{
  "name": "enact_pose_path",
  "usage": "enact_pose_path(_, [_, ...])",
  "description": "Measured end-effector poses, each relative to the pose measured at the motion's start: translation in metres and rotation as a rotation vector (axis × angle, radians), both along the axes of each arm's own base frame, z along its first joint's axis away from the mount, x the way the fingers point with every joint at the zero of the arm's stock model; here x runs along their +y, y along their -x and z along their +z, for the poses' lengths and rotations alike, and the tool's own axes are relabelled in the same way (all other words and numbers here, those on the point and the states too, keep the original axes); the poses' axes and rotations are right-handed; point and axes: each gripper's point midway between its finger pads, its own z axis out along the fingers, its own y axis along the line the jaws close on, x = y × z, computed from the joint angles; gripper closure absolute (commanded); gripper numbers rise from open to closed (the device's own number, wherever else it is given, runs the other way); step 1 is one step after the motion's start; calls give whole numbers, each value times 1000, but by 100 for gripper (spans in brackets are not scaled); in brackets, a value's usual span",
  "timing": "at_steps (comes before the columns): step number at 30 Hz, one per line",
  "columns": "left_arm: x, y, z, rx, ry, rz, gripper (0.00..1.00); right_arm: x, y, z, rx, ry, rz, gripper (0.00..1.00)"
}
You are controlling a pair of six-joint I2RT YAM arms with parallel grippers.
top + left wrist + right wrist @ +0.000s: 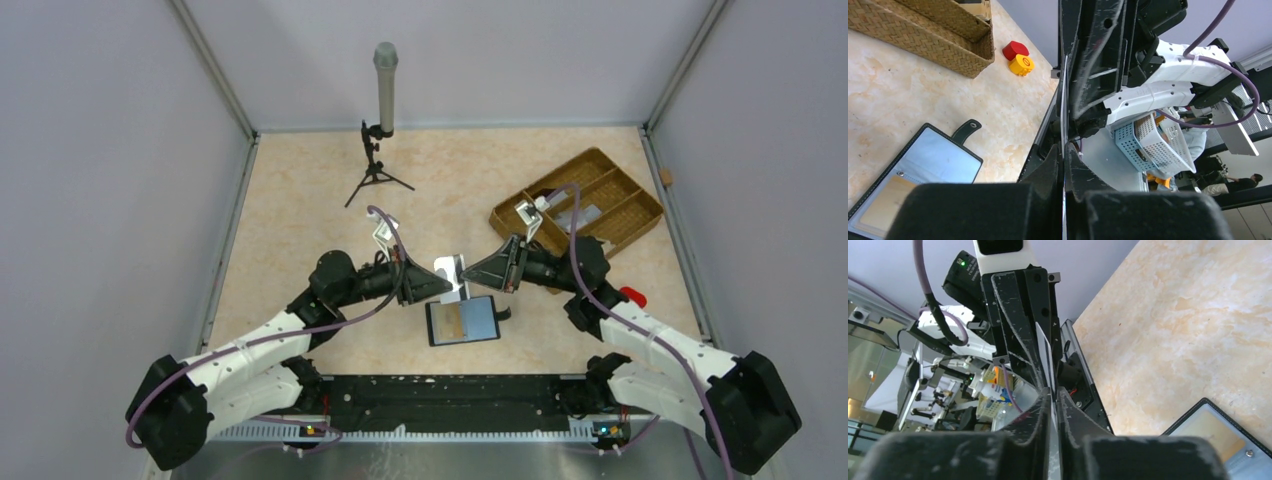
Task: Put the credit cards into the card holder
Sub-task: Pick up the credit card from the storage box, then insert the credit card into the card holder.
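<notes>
Fingers (1048, 170) of both arms pinch card (449, 268) near holder (480, 318).

Woven tray (923, 42); tripod microphone (385, 85)

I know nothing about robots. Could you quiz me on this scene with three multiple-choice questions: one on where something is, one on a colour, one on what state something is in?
1. Where is the tray?
A. far right of the table
B. near left corner
C. dead centre

2. What colours line the wallet?
A. green and pink
B. tan and pale blue
C. all white

3. What is the state of the pale card?
A. lying in the tray
B. tucked into the wallet
C. pinched in the air by the left claw and right claw

Answers:
1 A: the top view shows the tray by the far right edge.
2 B: the wallet lies open, one half tan and the other pale blue.
3 C: both wrist views show the card's thin edge between closed fingers, above the wallet.
</notes>
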Motion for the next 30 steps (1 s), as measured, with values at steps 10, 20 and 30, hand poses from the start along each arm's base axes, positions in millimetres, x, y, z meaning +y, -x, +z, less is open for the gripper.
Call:
enact_pose_path(10, [2, -10, -28, 85, -85, 61, 28, -5, -9, -28, 64, 52, -77, 100])
enact_pose_path(20, [32, -23, -147, 425, -401, 306, 35, -36, -18, -125, 238, 340, -270, 100])
enact_pose_path(30, [44, -16, -194, 570, -517, 373, 42, -42, -7, -184, 375, 465, -248, 100])
